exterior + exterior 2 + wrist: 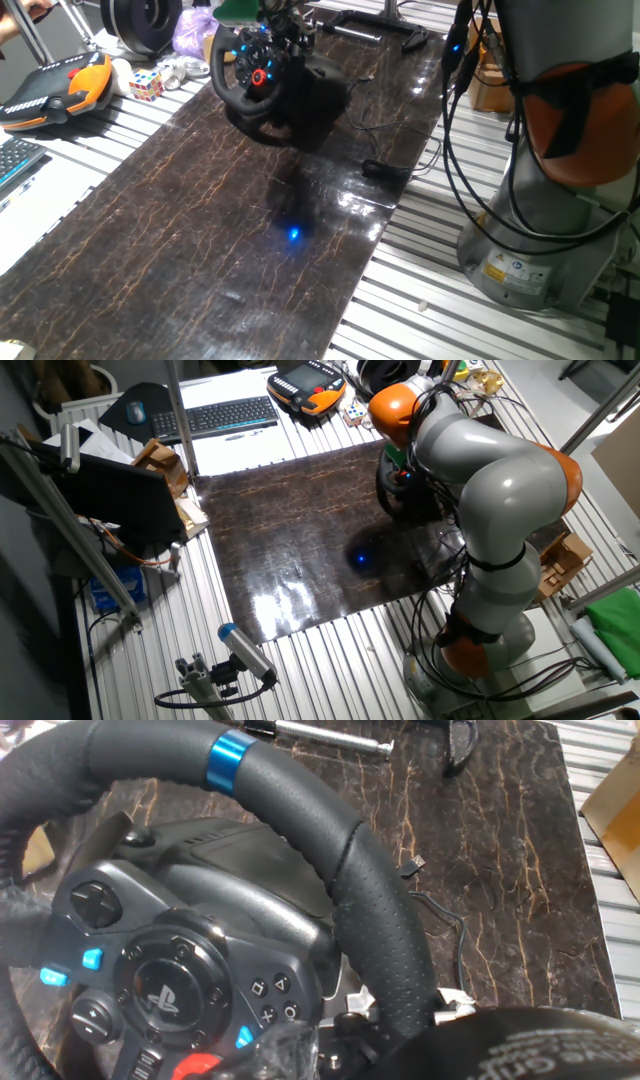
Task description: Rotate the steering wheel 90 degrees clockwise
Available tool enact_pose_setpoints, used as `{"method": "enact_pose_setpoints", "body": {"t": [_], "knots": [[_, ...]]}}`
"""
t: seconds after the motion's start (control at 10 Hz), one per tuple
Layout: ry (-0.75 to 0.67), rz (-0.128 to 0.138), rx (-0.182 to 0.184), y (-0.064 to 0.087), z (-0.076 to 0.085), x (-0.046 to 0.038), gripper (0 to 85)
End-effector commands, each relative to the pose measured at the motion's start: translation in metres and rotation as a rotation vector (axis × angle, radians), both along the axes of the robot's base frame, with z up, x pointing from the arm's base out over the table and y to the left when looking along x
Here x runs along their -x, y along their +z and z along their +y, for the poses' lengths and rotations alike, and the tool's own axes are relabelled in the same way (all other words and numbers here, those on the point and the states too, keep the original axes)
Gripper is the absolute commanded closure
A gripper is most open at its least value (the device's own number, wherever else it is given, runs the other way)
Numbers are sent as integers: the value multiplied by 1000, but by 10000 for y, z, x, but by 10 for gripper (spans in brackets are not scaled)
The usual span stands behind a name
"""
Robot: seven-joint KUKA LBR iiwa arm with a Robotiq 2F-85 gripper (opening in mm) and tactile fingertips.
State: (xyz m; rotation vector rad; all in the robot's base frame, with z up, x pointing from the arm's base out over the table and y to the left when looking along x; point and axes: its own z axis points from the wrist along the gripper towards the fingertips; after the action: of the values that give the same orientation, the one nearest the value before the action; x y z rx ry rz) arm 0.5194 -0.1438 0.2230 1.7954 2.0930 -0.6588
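The steering wheel [250,80] is black with a thick rim, lit blue buttons and a red knob [258,77], and stands on its black base at the far end of the dark marbled mat [200,230]. My gripper [287,38] is at the wheel's upper right rim. In the hand view the rim [300,810] with its blue stripe [228,760] curves down to the lower right, where a black finger pad [520,1040] lies against it. The other finger is not clear, but the jaws are partly open, most likely closed on the rim. In the other fixed view my arm [480,470] hides most of the wheel [398,495].
Behind the wheel stand a black spool [140,25] and a purple bag [190,30]. A Rubik's cube [145,83], an orange pendant [60,85] and a keyboard [15,160] lie to the left. A cable with a plug [380,170] lies right of the wheel, and a metal clamp [370,30] lies behind it.
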Motion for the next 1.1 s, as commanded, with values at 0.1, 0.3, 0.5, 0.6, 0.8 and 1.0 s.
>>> {"method": "enact_pose_setpoints", "body": {"t": [0.1, 0.3, 0.5, 0.6, 0.8, 1.0], "knots": [[0, -6, -1, 1, 6, 6, 840], [-7, -15, 1, -12, 3, 26, 840], [-16, -28, -8, -71, -9, 52, 840], [-25, -37, -16, -89, -16, 49, 840], [-45, -53, -24, -106, -14, 35, 840], [-63, -65, -31, -138, 2, 25, 840]]}}
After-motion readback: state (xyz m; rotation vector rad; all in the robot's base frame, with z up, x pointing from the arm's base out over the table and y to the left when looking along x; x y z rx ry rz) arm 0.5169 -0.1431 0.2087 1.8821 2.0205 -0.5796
